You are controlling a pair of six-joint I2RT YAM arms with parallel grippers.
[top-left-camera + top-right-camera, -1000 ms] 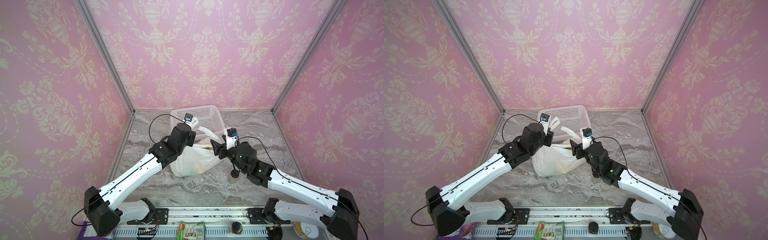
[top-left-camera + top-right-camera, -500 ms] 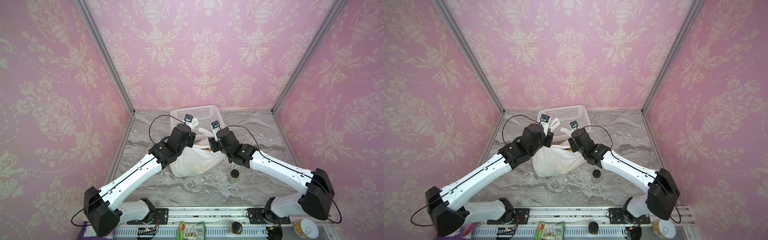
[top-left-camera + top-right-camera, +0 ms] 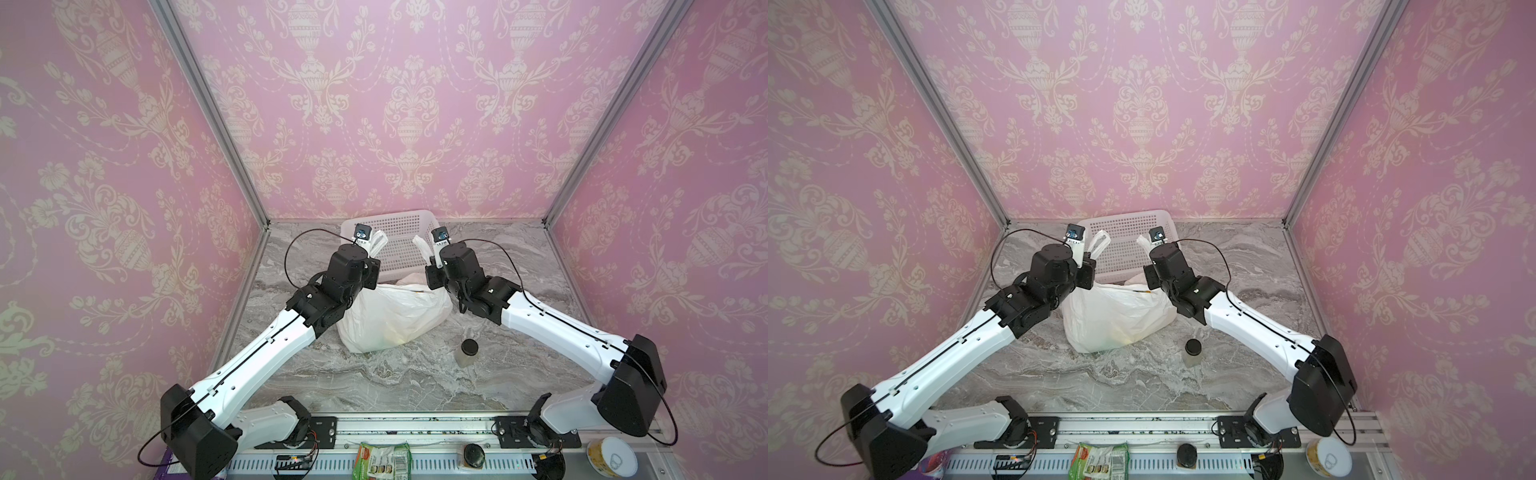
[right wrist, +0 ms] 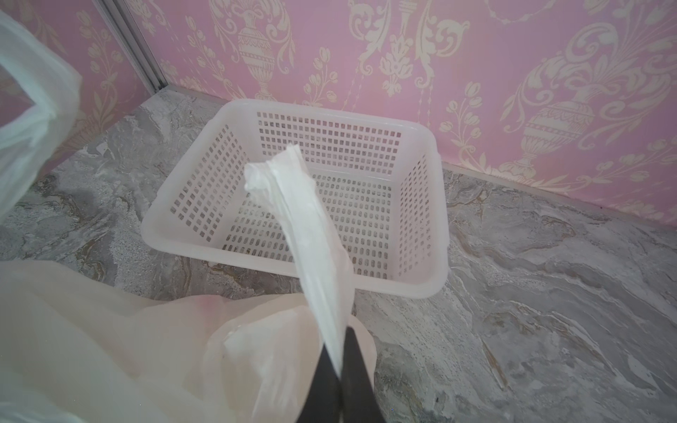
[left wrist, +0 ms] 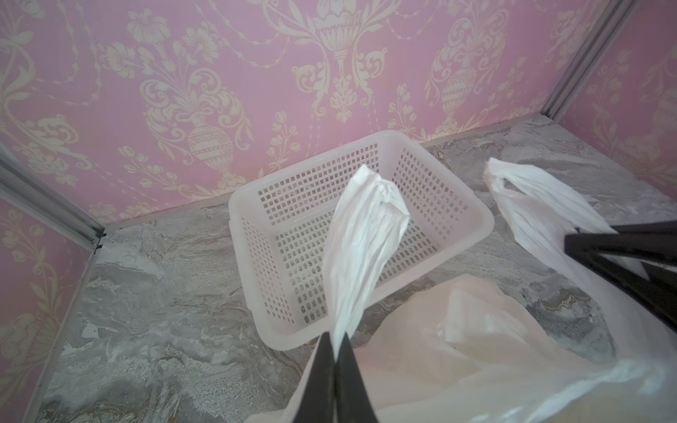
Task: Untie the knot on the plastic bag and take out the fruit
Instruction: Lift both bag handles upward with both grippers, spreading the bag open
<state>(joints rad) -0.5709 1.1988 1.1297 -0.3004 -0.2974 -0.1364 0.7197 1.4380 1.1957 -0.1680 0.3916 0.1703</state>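
The white plastic bag [image 3: 395, 316] [image 3: 1117, 316] sits mid-table, its mouth pulled open between both arms. My left gripper [image 5: 336, 338] is shut on one loop handle [image 5: 362, 234], which stands up over the basket. My right gripper [image 4: 339, 351] is shut on the other handle [image 4: 304, 219]. In both top views the two handles [image 3: 379, 241] [image 3: 420, 245] stand apart. The knot is not in view. The fruit shows only as faint yellow shapes through the plastic [image 3: 392, 337] [image 3: 1121, 334].
A white perforated basket [image 3: 386, 217] [image 5: 249, 197] [image 4: 329, 110] stands against the back wall, just behind the bag. A small jar with a black lid [image 3: 468, 351] [image 3: 1192, 351] stands to the bag's front right. Pink walls close in on three sides.
My right arm swung in from the bag's right to its back edge, and its open gripper shut on the right handle. The left arm moved a little to the left.
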